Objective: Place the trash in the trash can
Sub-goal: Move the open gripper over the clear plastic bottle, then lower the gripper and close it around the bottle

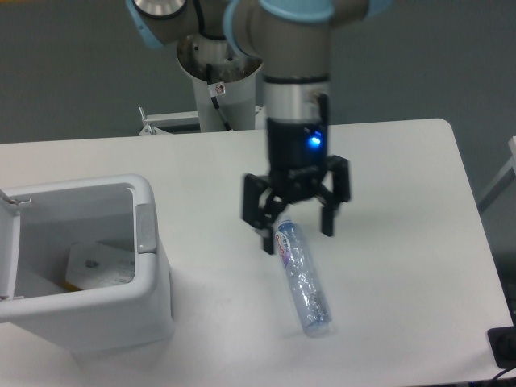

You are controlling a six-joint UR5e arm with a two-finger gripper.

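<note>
Tool [297, 235] spread wide, 2 fingers [268, 240] apart, gripping nothing. Positioned over the far end of the bottle [303, 278], 1 finger to the left of the cap end, the other to the right; contact with the bottle impossible to judge from this angle. Blue light glowing on the wrist above the fingers.

Bottle lying flat on the white worktop [403, 201], right of centre, clear and crushed, white-red label near its far end, long axis running from far-left to near-right.

Trash can [153, 290] at the near left of the worktop, white, rounded corners, open at the top, grey latch [145, 228] on its right rim, lid [8, 250] swung up at the left edge. Inside, on the bottom, a pale flat piece of paper-like trash [101, 262] with something yellow just beside it at the left; finer detail too dim to tell.

Bottle and trash can well apart.

Arm's round base [219, 56] at the far side of the worktop.
</note>
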